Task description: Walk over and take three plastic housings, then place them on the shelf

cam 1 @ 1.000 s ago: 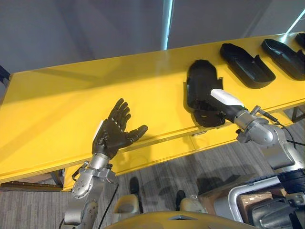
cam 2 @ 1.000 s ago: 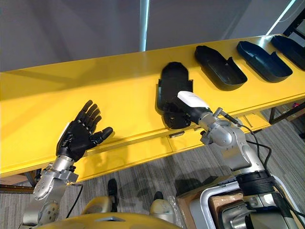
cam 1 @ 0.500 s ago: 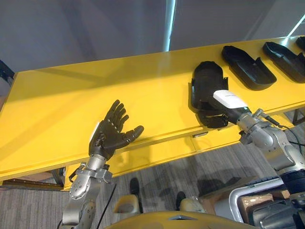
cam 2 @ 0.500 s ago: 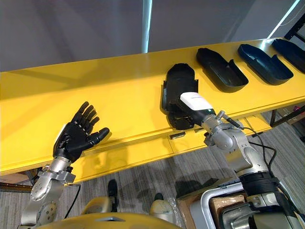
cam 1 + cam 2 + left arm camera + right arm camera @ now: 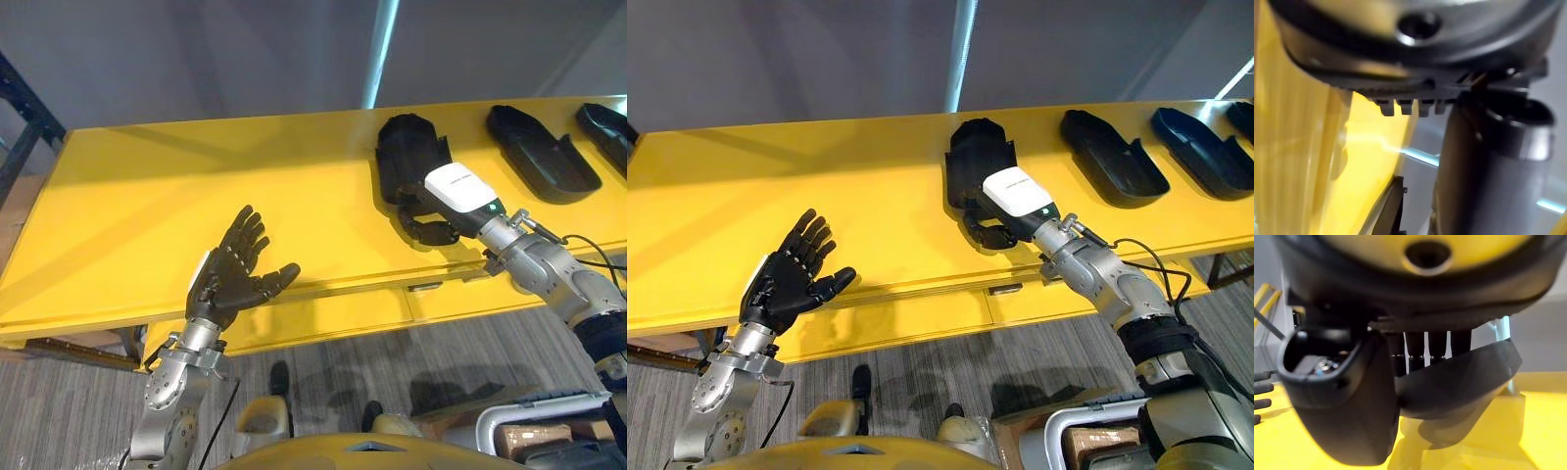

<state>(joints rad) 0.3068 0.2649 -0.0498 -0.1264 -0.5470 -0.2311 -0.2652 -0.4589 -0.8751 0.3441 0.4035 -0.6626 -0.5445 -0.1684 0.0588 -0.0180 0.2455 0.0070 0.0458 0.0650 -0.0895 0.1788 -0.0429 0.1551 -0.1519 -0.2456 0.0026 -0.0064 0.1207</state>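
Right hand [image 5: 458, 194], clamped on the nearest plastic housing [image 5: 407, 152], has tipped it up off the yellow table [image 5: 147, 196], so first pickup looks underway; left hand [image 5: 230, 274] splayed, idle.

The left arm [image 5: 174, 384] and right arm [image 5: 551, 276] are silver-grey metal with rounded joint housings. The left robot hand [image 5: 230, 276] is black with segmented fingers and a white side strip. The right robot hand [image 5: 431, 228] is black under a white rounded cover.

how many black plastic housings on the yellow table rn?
3. Leftmost black plastic housing, near end gripped by the right robot hand; second housing to its right; third housing further right. More may lie beyond the view's right edge.
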